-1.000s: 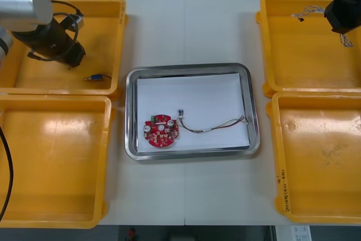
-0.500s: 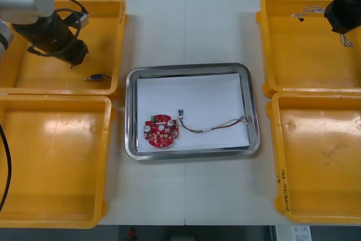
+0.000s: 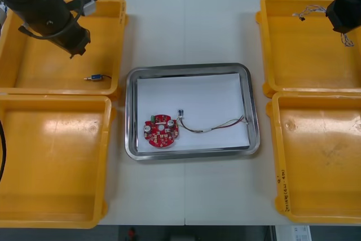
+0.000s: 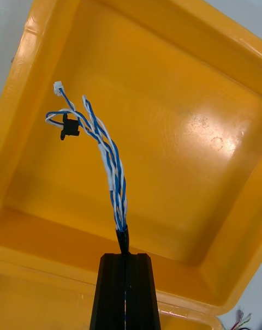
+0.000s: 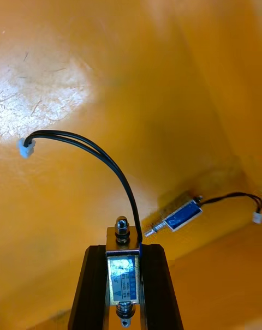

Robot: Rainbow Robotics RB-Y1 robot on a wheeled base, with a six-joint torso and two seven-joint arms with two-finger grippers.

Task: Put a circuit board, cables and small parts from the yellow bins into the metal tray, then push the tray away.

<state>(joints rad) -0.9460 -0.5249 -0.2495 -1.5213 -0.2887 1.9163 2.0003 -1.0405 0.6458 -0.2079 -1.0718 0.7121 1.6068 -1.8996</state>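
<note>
Clamping small metal part point(image 5: 122, 280), left end effector point(image 5: 124, 249); right end effector point(image 4: 125, 257) pinches cable point(image 4: 107, 151); bin point(image 4: 185, 84) seemingly beneath.

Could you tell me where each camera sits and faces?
Front: overhead, looking down at the table; left arm, right arm show.
Left wrist: on that arm, facing left bin; left fingers hold a small part.
Right wrist: on that arm, facing right bin; right fingers hold a twisted cable.
Front and left wrist share a loose part.
</note>
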